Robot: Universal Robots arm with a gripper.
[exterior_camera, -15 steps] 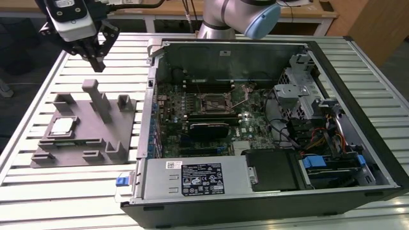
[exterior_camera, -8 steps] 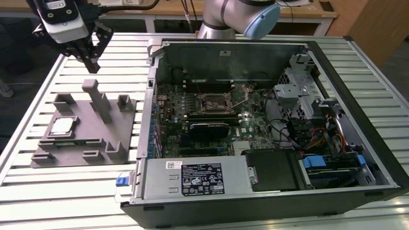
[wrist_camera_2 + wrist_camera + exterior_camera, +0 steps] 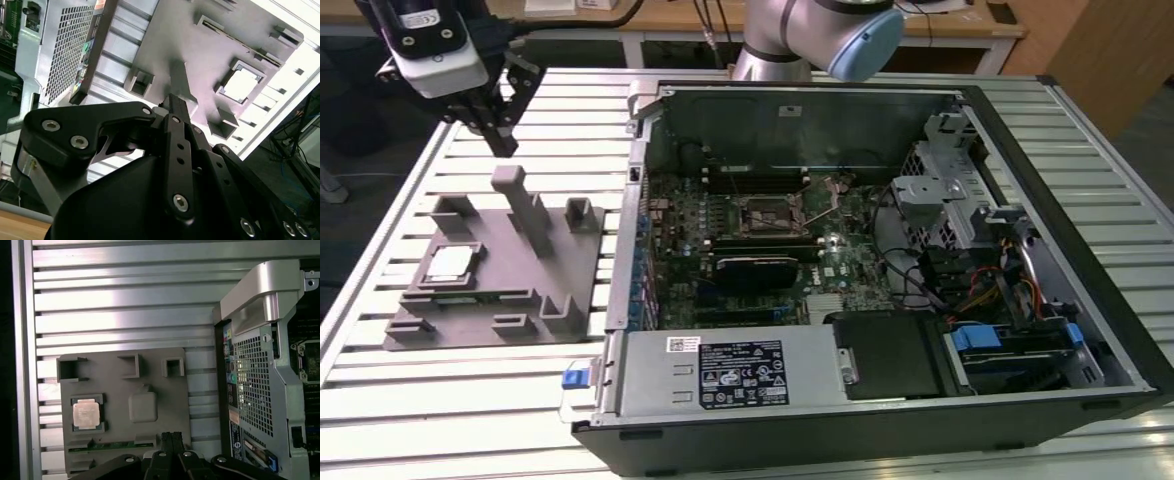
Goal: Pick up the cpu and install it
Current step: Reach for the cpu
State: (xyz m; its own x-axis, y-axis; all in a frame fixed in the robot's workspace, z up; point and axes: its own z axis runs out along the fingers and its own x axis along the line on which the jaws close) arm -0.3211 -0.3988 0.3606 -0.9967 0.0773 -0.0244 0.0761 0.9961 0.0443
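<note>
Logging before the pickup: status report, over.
Tool shut, empty, high over grey fixture. Cpu seated in fixture pocket, untouched. Nothing covering it.

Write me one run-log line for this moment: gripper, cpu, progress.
gripper: shut, empty, raised near grey plastic fixture | cpu: small flat silver-grey square chip, lying in that fixture | pick: not yet done

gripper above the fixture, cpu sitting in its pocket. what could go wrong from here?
1. The gripper hangs shut above the tall post of the grey fixture, aside from the cpu; moving across, it could clip that.
2. The cpu lies flat, walled in by the fixture, little edge exposed; a grasp may slip or tilt it.
3. The socket sits deep inside the case; clearance looks tight.
</note>
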